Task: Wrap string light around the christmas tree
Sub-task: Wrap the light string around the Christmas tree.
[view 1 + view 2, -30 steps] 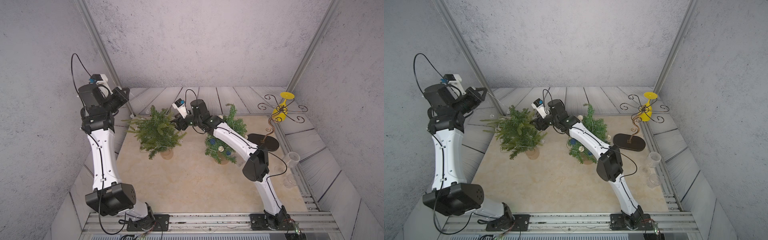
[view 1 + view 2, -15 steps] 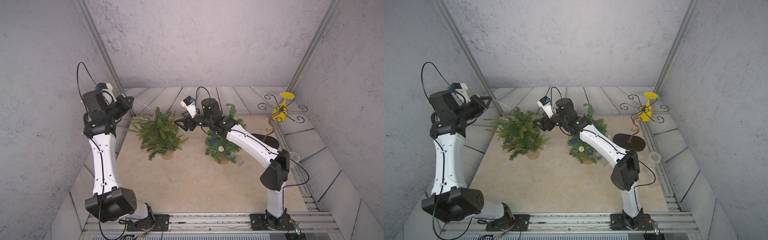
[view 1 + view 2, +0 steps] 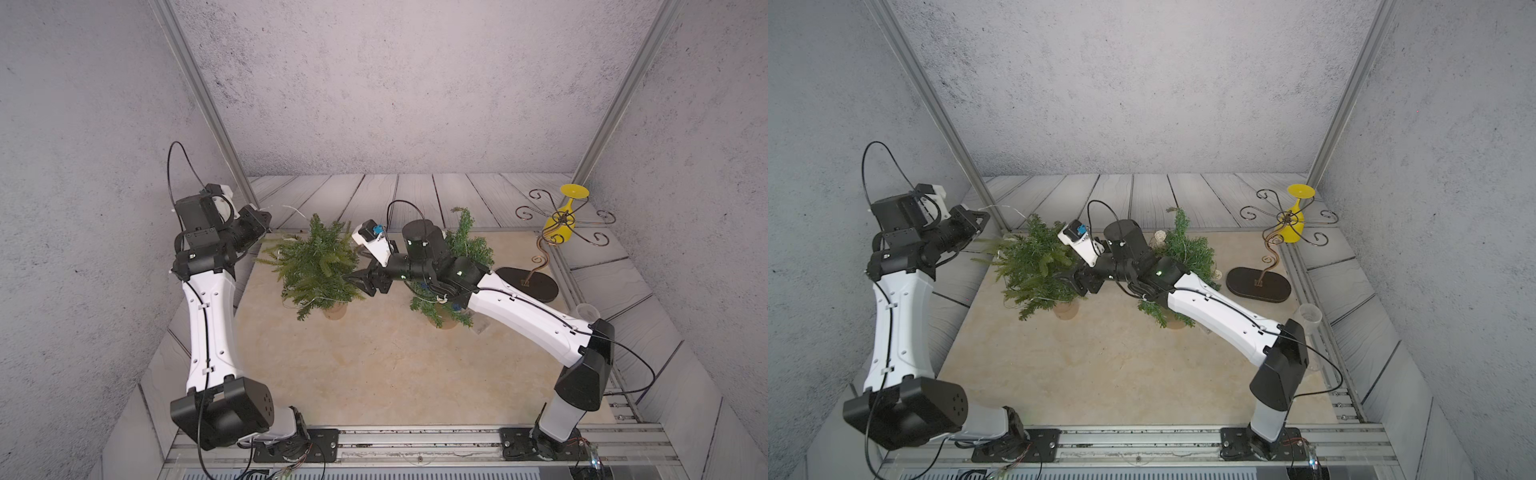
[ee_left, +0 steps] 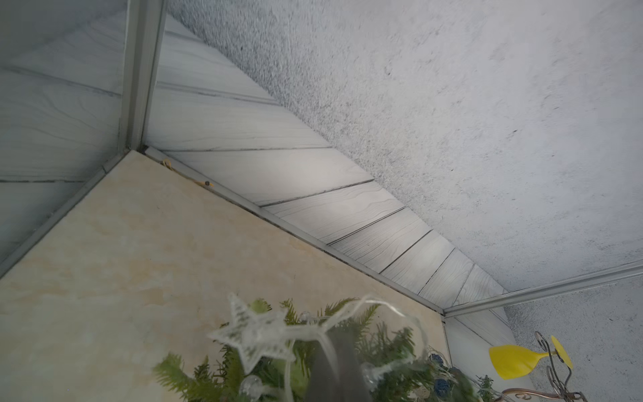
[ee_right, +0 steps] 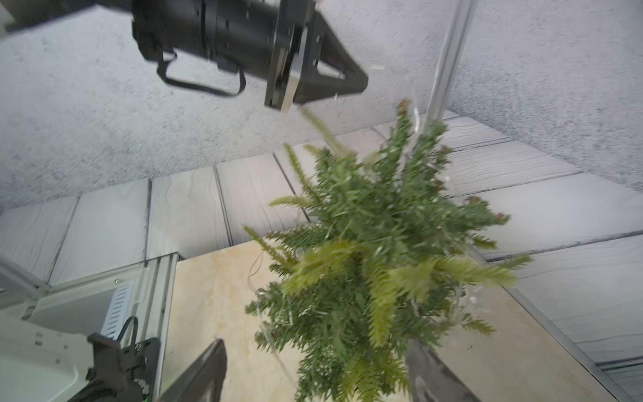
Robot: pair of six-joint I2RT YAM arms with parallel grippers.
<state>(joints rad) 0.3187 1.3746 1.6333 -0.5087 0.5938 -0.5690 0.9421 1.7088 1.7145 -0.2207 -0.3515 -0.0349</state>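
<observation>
The christmas tree [image 3: 318, 266] [image 3: 1034, 266] is a small green one in a tan pot, left of centre in both top views. The string light [image 4: 254, 334] is a thin clear wire with a white star and small bulbs. My left gripper [image 3: 266, 224] [image 4: 334, 365] is shut on it, up by the tree's far left side. A strand [image 5: 275, 348] hangs down the tree's branches. My right gripper [image 3: 357, 282] [image 5: 316, 376] stands open at the tree's right side, upper branches between its fingers, nothing held.
A second tree [image 3: 465, 245] with blue balls stands right of centre, partly under my right forearm. At the far right are a curly wire stand's black base [image 3: 528, 282], a yellow glass [image 3: 563, 216] hanging on it, and a clear cup [image 3: 586, 311]. Metal posts mark the back corners.
My right gripper has opened wider and risen a little at the tree's right side, elbow swinging out right. My left gripper has come down toward the tree with the string light.
</observation>
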